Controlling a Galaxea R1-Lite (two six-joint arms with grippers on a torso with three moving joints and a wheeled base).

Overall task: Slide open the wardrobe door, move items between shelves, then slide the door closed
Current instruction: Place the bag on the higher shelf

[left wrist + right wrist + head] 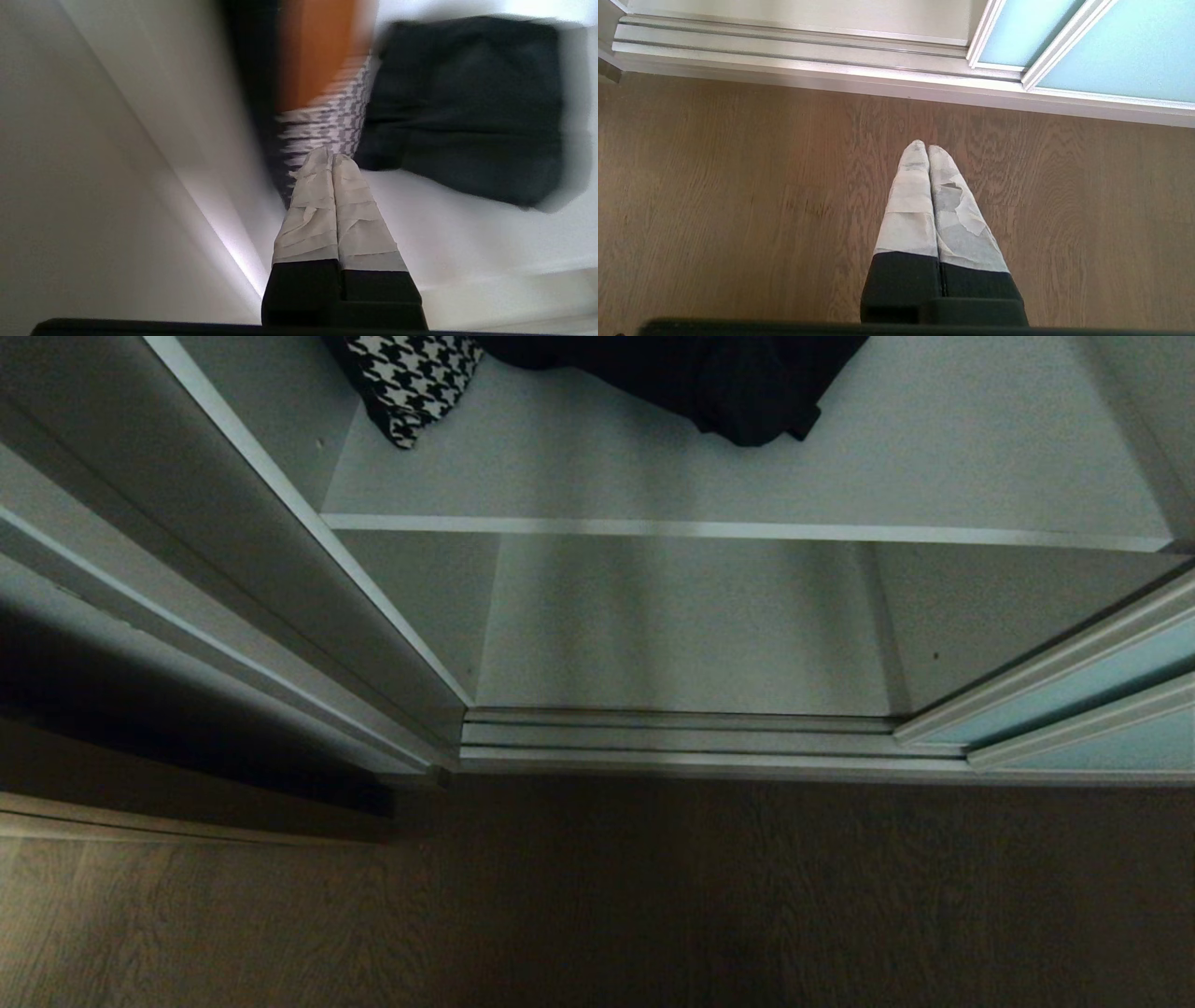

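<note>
We see the wardrobe standing open, its sliding wardrobe door (1074, 695) pushed to our right, where two pale blue-green panels overlap in silver frames. The brown floor (738, 196) spreads in front of the silver bottom track (681, 742). Inside, the upper shelf (934, 467) carries the clothing, while the lower shelf (681, 625) beneath it lies bare.

Our left gripper (332, 156) is in front of the wardrobe, its taped fingers (355, 219) pressed together and holding nothing. Beyond the fingertips, off to one side, the black garment (472, 107) lies folded on the white shelf board. Straight ahead of the tips sits a black-and-white houndstooth item (327, 121), with an orange patch (317, 51) showing above it; the tips do not touch it.

Our right gripper (928, 148) hangs over the floor, its fingers closed and empty, with the door's lower frame beyond the tips.
</note>
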